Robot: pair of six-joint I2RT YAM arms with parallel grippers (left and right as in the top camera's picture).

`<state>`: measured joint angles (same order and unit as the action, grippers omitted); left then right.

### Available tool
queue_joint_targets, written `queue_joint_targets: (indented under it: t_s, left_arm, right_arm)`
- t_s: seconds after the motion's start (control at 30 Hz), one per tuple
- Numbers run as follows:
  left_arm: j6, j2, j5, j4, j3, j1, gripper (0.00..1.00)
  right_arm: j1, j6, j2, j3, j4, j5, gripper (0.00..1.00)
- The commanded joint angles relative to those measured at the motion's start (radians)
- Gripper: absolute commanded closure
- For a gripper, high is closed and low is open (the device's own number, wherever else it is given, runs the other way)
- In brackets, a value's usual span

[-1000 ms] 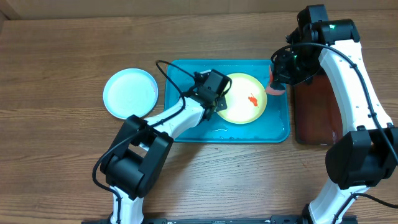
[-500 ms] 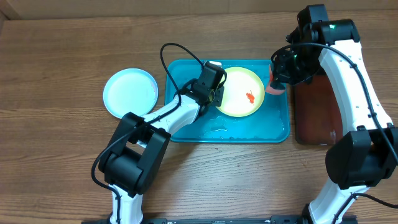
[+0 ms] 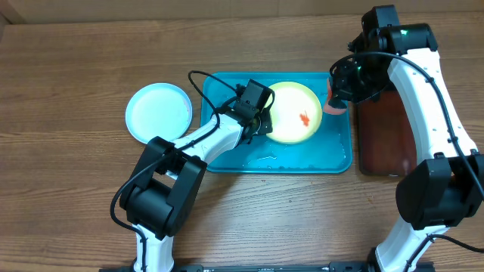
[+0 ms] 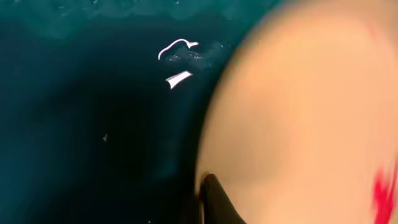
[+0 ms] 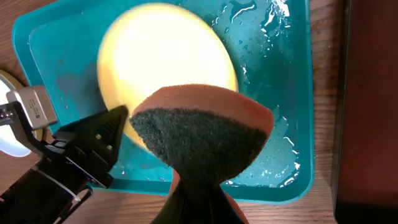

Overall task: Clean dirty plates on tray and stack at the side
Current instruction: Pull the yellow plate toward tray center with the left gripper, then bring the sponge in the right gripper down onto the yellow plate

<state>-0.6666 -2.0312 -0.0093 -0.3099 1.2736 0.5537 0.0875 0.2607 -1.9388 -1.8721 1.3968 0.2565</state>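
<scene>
A pale yellow-green plate with a red smear sits in the teal tray, its left rim raised. My left gripper is shut on that rim. In the left wrist view the plate fills the right side over the tray floor, with one dark finger on its edge. A light blue plate lies on the table left of the tray. My right gripper is shut on an orange sponge with a dark scouring face, held above the tray's right end. The right wrist view shows the sponge above the plate. A second yellow-green plate does not show.
A dark red-black tray lies right of the teal tray, under the right arm. Water drops glisten on the teal tray floor. The left arm's cable loops over the tray's left end.
My left gripper shifted toward the back of the tray and then a little back, taking the plate's left rim with it; the plate moved slightly toward the far edge. The right arm and sponge have not moved.
</scene>
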Motion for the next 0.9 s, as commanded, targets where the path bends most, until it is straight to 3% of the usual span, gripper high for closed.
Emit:
queue_joint_targets:
  t_s: [0.0, 0.2, 0.5, 0.87]
  left_arm:
    - [-0.051, -0.017, -0.069, -0.009, -0.01, -0.005, 0.96]
    - [0.066, -0.012, -0.018, -0.034, 0.018, -0.031, 0.96]
    - [0.069, -0.011, -0.011, -0.186, 0.119, -0.086, 0.96]
    - [0.069, -0.011, 0.15, -0.217, 0.126, -0.103, 0.96]
  right_arm:
    - [0.005, -0.007, 0.009, 0.001, -0.002, -0.002, 0.95]
    - [0.035, -0.007, 0.004, 0.001, -0.021, -0.002, 0.96]
    - [0.123, -0.003, -0.043, 0.003, -0.063, -0.002, 0.96]
    - [0.242, 0.059, -0.199, 0.003, -0.174, -0.079, 0.96]
